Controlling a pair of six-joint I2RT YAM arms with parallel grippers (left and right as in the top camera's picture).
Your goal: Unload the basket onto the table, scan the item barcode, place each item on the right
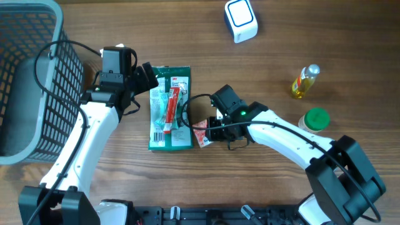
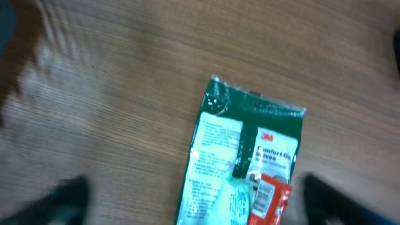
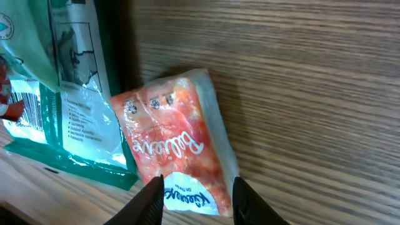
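A small orange-red sachet (image 3: 172,147) lies flat on the wood next to a green glove packet (image 1: 170,109). My right gripper (image 3: 197,200) is open, its fingers standing close on either side of the sachet's white lower end; seen from overhead, the right gripper (image 1: 209,131) sits just right of the sachet (image 1: 201,135). A red tube-like pack (image 2: 269,200) with a white barcode label rests on the green packet (image 2: 244,150). My left gripper (image 2: 197,203) is open wide, one blurred finger on each side of the packet's near end. From overhead, the left gripper (image 1: 150,78) is at that packet's upper left corner.
A white and blue device (image 1: 240,20) stands at the back of the table. To the right are a yellow bottle (image 1: 304,81) and a green-capped container (image 1: 314,119). A grey mesh basket (image 1: 31,75) fills the left side, behind my left arm.
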